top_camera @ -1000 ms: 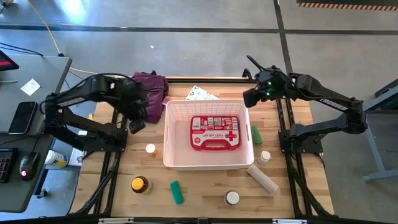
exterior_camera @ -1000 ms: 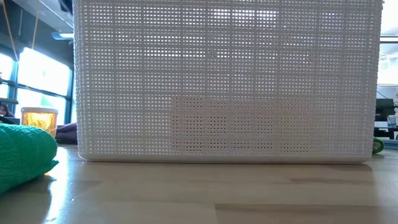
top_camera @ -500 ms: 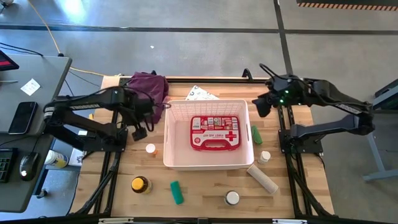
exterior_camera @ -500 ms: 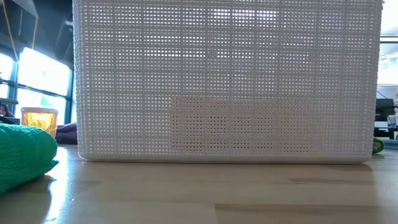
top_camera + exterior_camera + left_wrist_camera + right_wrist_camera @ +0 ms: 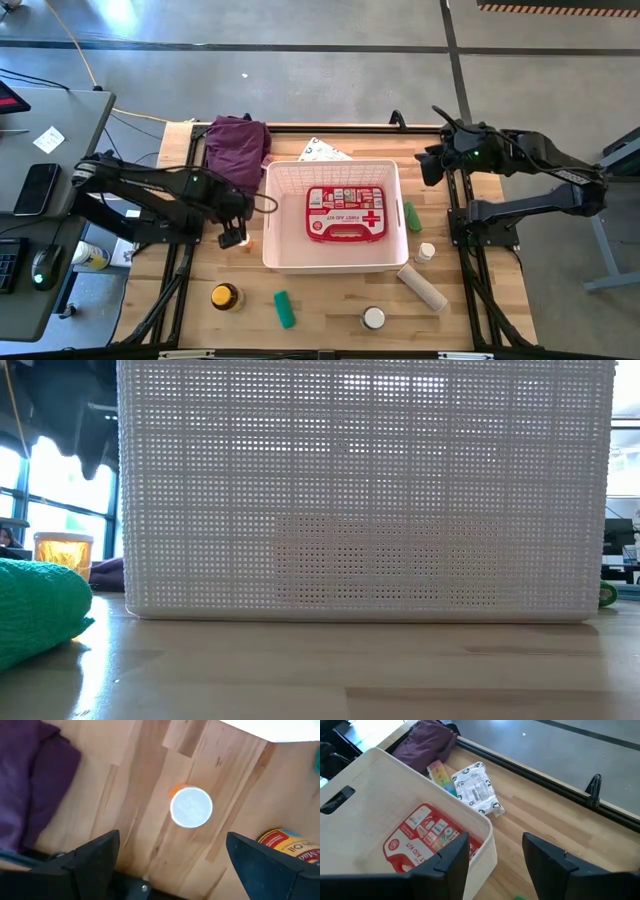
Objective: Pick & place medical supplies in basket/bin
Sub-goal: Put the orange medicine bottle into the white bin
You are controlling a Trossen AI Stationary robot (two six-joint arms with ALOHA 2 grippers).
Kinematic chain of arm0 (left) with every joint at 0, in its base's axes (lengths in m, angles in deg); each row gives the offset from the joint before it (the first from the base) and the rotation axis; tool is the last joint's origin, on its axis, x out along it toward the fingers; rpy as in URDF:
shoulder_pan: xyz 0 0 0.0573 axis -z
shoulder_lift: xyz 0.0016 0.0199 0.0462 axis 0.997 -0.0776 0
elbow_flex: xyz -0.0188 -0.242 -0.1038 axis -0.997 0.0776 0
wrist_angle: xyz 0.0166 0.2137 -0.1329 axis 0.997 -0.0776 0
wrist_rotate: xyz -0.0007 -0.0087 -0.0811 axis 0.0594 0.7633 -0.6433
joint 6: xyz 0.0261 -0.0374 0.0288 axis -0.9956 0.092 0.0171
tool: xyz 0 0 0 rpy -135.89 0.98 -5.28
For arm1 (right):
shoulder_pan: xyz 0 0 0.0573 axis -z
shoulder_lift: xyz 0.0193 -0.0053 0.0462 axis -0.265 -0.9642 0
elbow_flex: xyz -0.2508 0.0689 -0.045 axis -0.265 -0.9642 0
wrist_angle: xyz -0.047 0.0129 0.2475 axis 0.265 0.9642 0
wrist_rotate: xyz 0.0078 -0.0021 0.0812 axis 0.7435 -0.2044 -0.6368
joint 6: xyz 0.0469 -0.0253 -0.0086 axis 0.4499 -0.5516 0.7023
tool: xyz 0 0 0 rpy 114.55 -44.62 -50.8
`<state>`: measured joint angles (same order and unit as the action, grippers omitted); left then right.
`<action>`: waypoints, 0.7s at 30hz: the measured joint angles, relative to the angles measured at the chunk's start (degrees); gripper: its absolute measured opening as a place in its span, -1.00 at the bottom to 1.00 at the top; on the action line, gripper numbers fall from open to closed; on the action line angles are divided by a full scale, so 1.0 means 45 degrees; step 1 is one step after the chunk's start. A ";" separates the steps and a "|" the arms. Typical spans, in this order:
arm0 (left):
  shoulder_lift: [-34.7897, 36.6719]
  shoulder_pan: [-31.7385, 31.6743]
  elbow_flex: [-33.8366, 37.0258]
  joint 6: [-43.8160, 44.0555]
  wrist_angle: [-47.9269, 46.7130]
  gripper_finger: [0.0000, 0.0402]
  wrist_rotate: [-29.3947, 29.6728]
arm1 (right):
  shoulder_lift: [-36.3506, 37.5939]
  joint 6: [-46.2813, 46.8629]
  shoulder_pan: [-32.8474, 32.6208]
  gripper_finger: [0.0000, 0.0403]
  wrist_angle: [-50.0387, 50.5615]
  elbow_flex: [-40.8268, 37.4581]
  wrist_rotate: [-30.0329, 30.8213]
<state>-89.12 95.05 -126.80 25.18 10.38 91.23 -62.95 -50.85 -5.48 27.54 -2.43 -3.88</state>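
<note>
White slotted basket (image 5: pixel 333 262) sits mid-table with the red first-aid pouch (image 5: pixel 345 213) flat inside; in the low view its mesh wall fills nearly everything, hiding the right arm. Purple cloth (image 5: pixel 237 141) lies at the basket's 10 o'clock, and the white printed packet (image 5: pixel 323 151) at 12 is partly cut off by the rim. Only the right wrist view shows the rainbow pill organizer (image 5: pixel 441 776) beside it. Beige roll (image 5: pixel 423 287) lies at 4 o'clock, green tube (image 5: pixel 285 309) at 7, amber bottle (image 5: pixel 225 297) at 8. Left gripper (image 5: pixel 233 236), fingers spread wide and empty, hovers over a small white-capped bottle (image 5: pixel 191 807) at 9 o'clock, which the high view almost entirely hides. Right gripper (image 5: pixel 432 166), at 2 o'clock, stands partly open, holding nothing.
</note>
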 joint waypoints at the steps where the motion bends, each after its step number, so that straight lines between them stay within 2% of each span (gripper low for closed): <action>1: 0.0000 0.0100 0.0147 0.0150 0.0173 0.99 0.0153 | 0.0000 -0.0021 0.0000 -0.14 0.0039 0.0000 0.0002; 9: 0.0000 0.0344 0.1223 0.0645 0.2053 0.99 0.0237 | 0.0000 -0.0296 0.0053 -0.14 0.0141 0.0000 0.0092; 14: -0.0005 0.0312 0.1408 0.0833 0.2008 0.99 0.0215 | -0.0005 0.0078 0.0042 -0.14 0.0405 0.0000 -0.0435; 21: 0.0000 0.0315 0.1408 0.0488 0.1769 0.99 0.0245 | -0.0005 0.0302 0.0049 -0.14 0.0588 0.0000 -0.0112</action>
<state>-89.12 96.46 -120.47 27.38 18.35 92.33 -62.98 -49.49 -5.26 30.19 -2.43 -4.38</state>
